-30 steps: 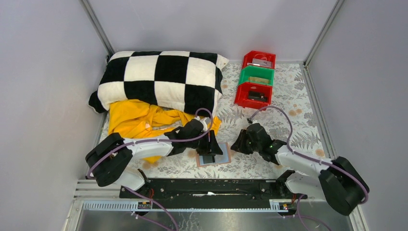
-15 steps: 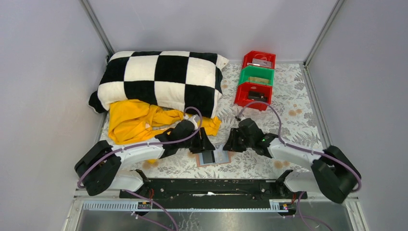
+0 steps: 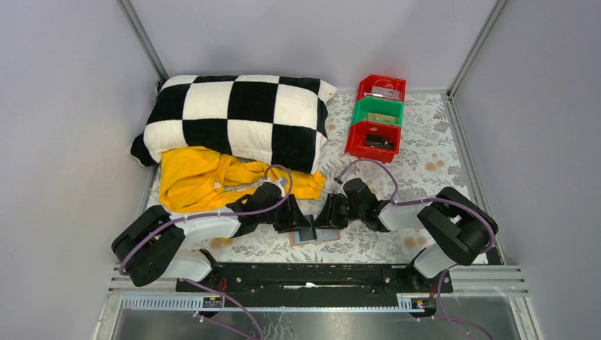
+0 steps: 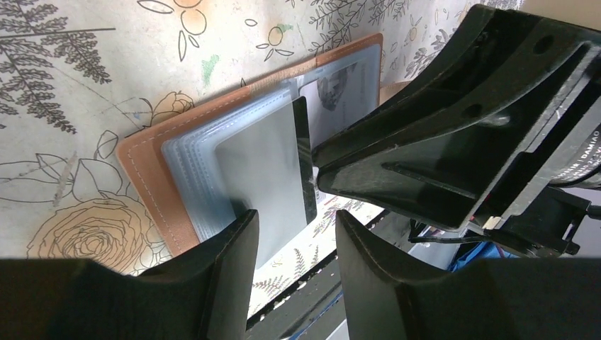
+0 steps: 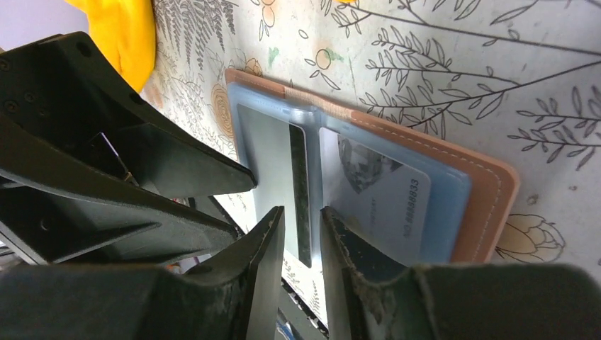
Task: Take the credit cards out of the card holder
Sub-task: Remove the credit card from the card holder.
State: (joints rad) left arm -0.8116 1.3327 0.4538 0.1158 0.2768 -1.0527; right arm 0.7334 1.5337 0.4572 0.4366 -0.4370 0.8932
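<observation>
Floral tablecloth (image 3: 425,152): card holder (image 4: 152,166) open flat; left gripper (image 4: 294,216) half-open, right gripper (image 5: 302,211) narrowly parted, both over credit card (image 5: 300,177).

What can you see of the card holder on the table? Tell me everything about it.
The card holder lies open and flat on the floral tablecloth. Its outside looks like tan leather with pale stitching; inside are stacked grey-blue translucent sleeves. A grey card with a dark stripe sticks out past its near edge, and a printed card sits in the other half. The left gripper and right gripper hover open at that edge; contact is unclear.
</observation>
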